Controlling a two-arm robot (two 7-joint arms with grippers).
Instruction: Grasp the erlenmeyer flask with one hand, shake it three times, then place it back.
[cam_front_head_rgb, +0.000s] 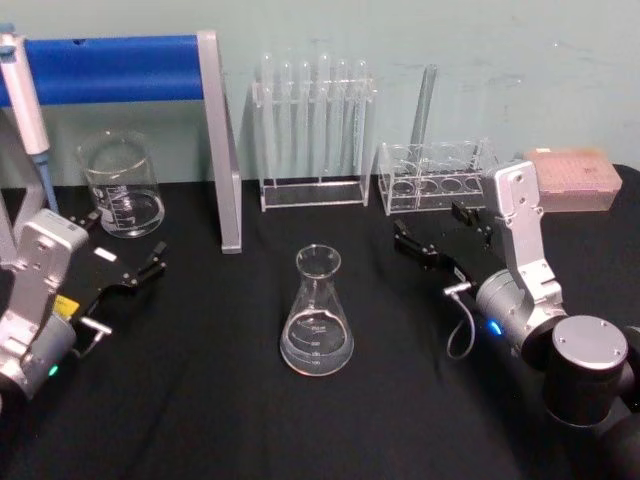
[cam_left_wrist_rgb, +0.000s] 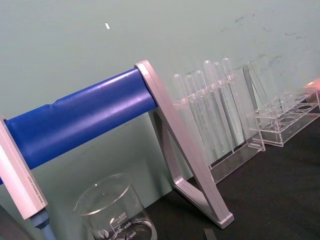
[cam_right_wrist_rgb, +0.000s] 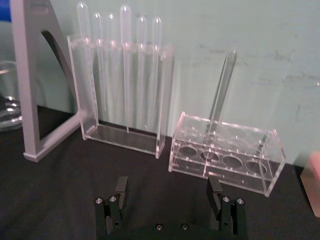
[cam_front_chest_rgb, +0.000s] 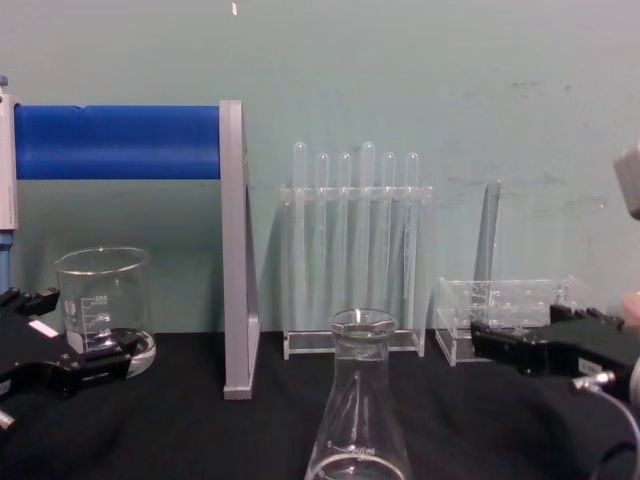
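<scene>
The flask (cam_front_head_rgb: 317, 312) stands upright near the middle of the black table (cam_front_head_rgb: 200, 420), touched by nothing, with a shallow pool of clear liquid in its wide base. In the chest view its neck and rim (cam_front_chest_rgb: 362, 330) rise at the bottom centre, in front of the tall test tube rack (cam_front_chest_rgb: 355, 260).

At about two o'clock from the flask, well apart from it, the right hand (cam_front_head_rgb: 440, 240) hangs well above the table with its two fingers spread wide and nothing between them. The right wrist view shows those fingers (cam_right_wrist_rgb: 120, 186) pointing toward the low clear rack (cam_right_wrist_rgb: 227, 155) and the tall rack of tubes (cam_right_wrist_rgb: 122, 80), not toward the flask. At about nine o'clock, well apart, the left hand (cam_front_head_rgb: 135, 270) is held well above the table near the beaker (cam_front_head_rgb: 122, 185). Its fingers are parted wide. Behind it stands the blue-barred stand (cam_front_head_rgb: 215, 140) with a pipette (cam_front_head_rgb: 25, 100) hanging at its far left.

No grasp has begun. The likely trouble lies in the approach: the right hand must swing toward eight o'clock to reach the flask, and a finger that meets the narrow neck off-centre could tip the glass or slide it. A grip taken too high, on the flared rim, may slip once shaking starts, and hard shaking could slosh liquid out. The low rack sits close behind the right hand and could be knocked.
</scene>
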